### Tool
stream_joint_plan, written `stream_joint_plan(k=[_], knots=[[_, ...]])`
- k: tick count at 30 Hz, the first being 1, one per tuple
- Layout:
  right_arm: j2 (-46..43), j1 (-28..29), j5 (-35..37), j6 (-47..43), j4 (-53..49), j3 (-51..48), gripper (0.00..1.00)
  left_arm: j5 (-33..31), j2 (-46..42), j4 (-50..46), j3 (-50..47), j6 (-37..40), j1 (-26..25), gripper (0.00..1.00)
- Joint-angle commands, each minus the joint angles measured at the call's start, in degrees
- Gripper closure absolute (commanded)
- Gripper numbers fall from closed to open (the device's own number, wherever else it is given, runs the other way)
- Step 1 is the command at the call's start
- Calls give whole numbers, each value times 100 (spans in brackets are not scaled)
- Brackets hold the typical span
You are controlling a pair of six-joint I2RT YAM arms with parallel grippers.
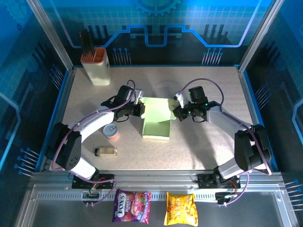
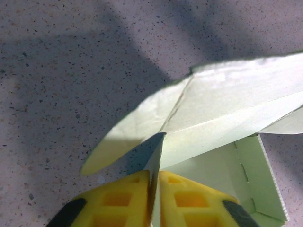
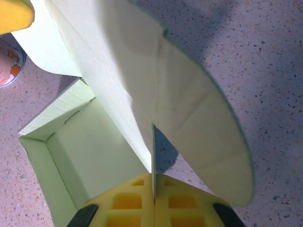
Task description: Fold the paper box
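The pale mint-green paper box (image 1: 156,120) lies mid-table, partly formed, with its lid flap raised at the far end. My left gripper (image 1: 140,109) is at its left far corner. In the left wrist view the gripper (image 2: 155,177) has its yellow pads slightly open around a thin upright side wall of the paper box (image 2: 227,104). My right gripper (image 1: 175,111) is at the right far corner. In the right wrist view that gripper (image 3: 153,182) pinches the opposite wall edge-on, beside the paper box's open tray (image 3: 109,156) and rounded flap.
A cream holder with an orange rim (image 1: 96,66) stands at the back left. A small round can (image 1: 111,131) and a lying jar (image 1: 105,151) rest left of the box. Two snack packets (image 1: 131,213) (image 1: 180,209) lie on the front rail.
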Motion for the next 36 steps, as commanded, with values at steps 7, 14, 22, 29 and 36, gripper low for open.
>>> stream_joint_plan(k=[7,14,22,29,36], knots=[[-41,91,78,104,-173,203,100,-231,-140,-264,142,157,-87,87],[-98,99,134,265,-301,321,90,-222,-138,-215,88,201,-135,93],[-209,160,245,438,-476,477,83,-252,-142,-214,80,228,-153,93],[-172,240,340,439,-674,595,83,-272,-156,-214,83,243,-153,93],[-125,452,755,639,-836,729,98,-658,-180,-380,186,203,-230,88]])
